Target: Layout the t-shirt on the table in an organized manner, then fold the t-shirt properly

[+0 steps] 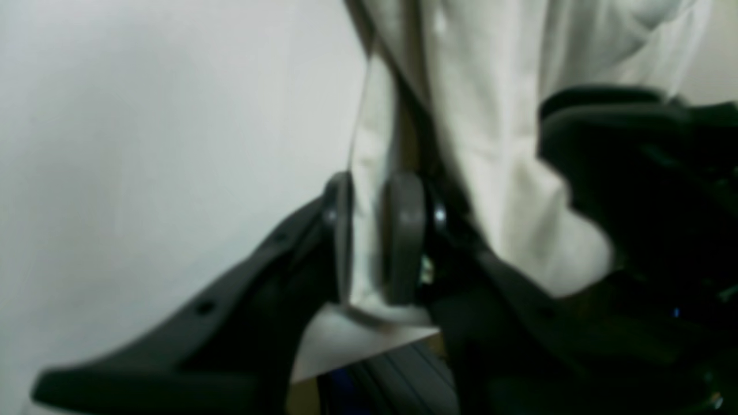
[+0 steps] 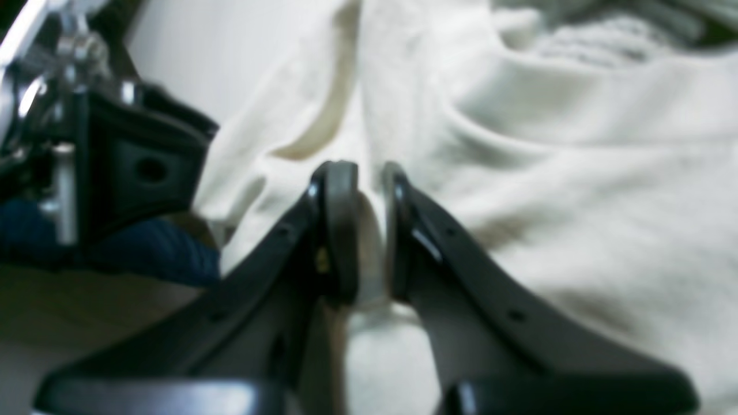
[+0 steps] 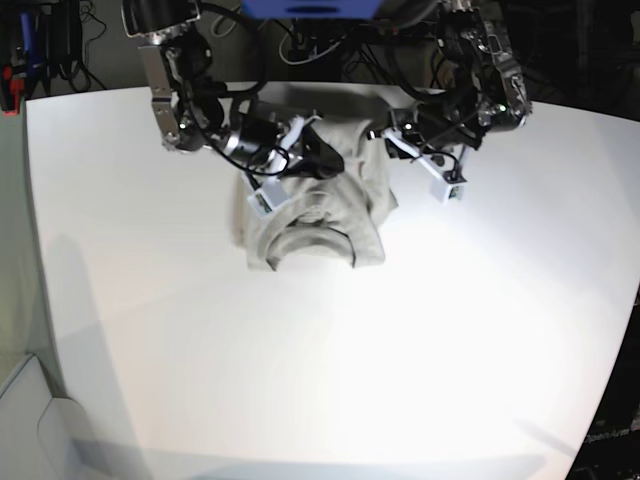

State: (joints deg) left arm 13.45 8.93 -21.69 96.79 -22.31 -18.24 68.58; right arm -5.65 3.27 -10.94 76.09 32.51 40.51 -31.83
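The light grey-beige t-shirt is bunched near the far middle of the white table, its upper part lifted and its lower part resting on the top. On the base view's right, my left gripper is shut on a fold of the t-shirt; in the left wrist view cloth runs between the left gripper's fingers. The right gripper, on that view's left, pinches another fold. Its wrist view shows the right gripper shut on the t-shirt.
The two arms stand close together over the table's far edge. Cables and dark equipment crowd behind that edge. A blue block sits at the top middle. A grey floor patch lies past the table's left edge.
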